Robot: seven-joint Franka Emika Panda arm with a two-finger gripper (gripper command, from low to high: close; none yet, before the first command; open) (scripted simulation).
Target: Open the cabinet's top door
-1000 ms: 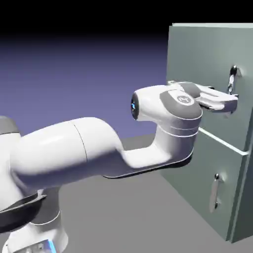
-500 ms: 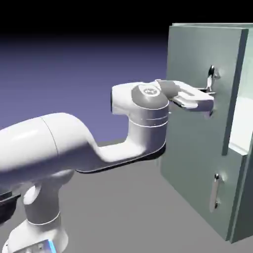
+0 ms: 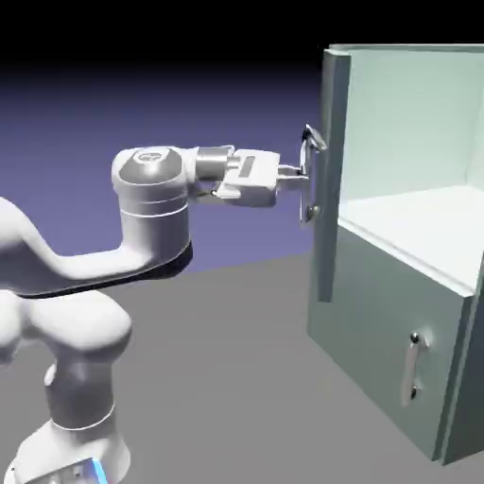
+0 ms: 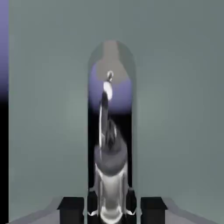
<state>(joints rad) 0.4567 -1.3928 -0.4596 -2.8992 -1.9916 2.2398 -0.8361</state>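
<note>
Cabinet (image 3: pixel 406 312) with bare pale upper compartment (image 3: pixel 411 203)

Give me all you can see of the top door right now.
The top door is a tall, flat, grey-green panel with a smooth painted look, upright and swung wide open, seen nearly edge-on in the exterior view. It stands at the left side of the cabinet, exposing the pale interior. Its long vertical handle, shiny and metallic, stands off the outer face, and the gripper is closed on it.
</note>
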